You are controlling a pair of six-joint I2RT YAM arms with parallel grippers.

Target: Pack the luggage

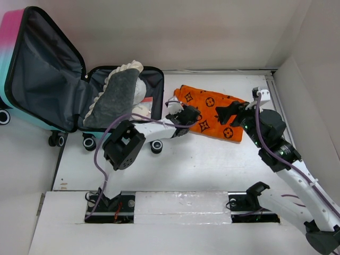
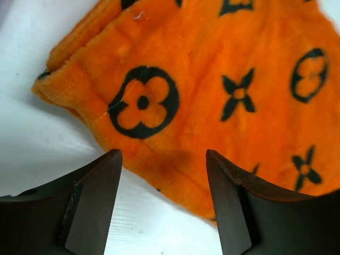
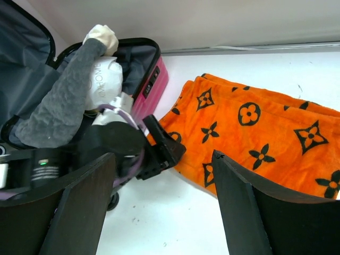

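The luggage (image 1: 45,64) lies open at the far left, its pink-to-teal lid propped up and its dark grey lining showing. Its lower half holds a grey garment (image 1: 114,98) and white ruffled cloth (image 1: 127,69). An orange plush blanket (image 1: 212,109) with black monogram marks lies on the table to the right of it. My left gripper (image 1: 183,118) is open and empty at the blanket's near-left edge (image 2: 159,106). My right gripper (image 1: 229,114) is open and empty above the blanket's middle. The right wrist view shows the luggage (image 3: 154,79), the blanket (image 3: 249,133) and my left gripper (image 3: 164,151).
White walls close the table at the back and right (image 1: 308,90). The luggage's black-and-white wheels (image 1: 89,142) stick out along its near side. My left arm's purple cable (image 1: 106,127) loops over the luggage's front rim.
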